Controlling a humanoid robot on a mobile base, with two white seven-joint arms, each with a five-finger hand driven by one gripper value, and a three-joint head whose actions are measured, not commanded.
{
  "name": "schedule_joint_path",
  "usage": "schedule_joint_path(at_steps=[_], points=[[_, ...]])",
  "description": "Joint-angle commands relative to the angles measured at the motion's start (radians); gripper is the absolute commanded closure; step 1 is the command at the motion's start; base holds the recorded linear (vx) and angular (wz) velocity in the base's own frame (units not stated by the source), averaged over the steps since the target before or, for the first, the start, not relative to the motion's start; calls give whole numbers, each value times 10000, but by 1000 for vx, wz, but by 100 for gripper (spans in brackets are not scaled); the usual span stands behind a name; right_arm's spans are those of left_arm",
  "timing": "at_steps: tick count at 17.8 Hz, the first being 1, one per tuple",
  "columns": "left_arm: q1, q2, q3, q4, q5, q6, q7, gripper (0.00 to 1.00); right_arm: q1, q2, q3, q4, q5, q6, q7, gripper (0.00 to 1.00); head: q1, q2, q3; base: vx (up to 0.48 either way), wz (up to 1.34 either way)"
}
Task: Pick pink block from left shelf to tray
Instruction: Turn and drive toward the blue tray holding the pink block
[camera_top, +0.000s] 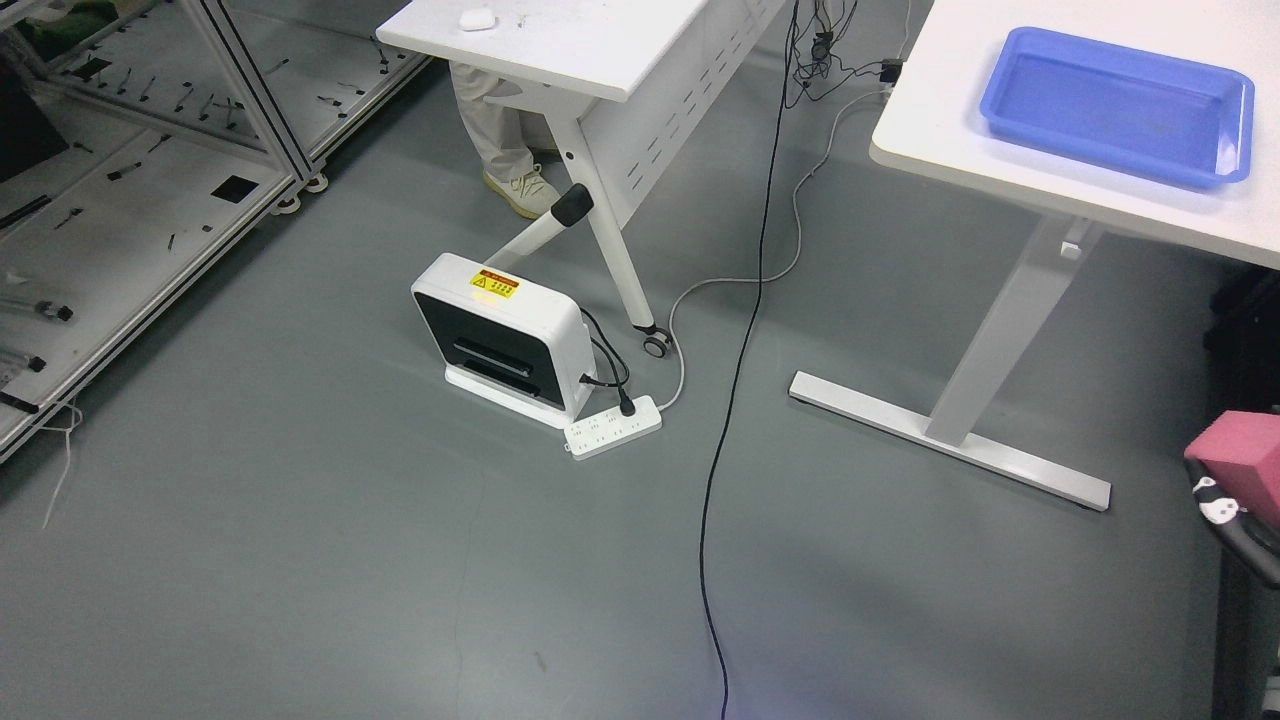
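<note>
The pink block (1240, 452) hangs above the floor at the picture's right edge, partly cut off. My right hand (1218, 502) is under and around it, with a white and black finger part showing at the block's lower left and the dark arm running down to the bottom right corner. The blue tray (1115, 105) lies on a white table (960, 140) at the upper right, well above and behind the block. The metal-framed shelf (150, 190) stands at the far left. My left arm is out of view.
A white box-shaped device (500, 335) and a power strip (614, 427) sit mid-floor. A black cable (735, 400) crosses the floor. The table's grey foot (950, 440) lies ahead. A person's legs (500, 130) show under the far desk (560, 40).
</note>
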Motion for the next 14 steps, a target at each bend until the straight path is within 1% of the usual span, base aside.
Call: schedule_joint_path(at_steps=[1,14], points=[[93,175,0,0,-15,-4,7,0,-15,40,-5,-1,0,-6,-5,94,0,0,0,324,-16],[93,175,0,0,-15,-4,7,0,0,9,10,-1,0,-6,-5,94,0,0,0,287,-23]])
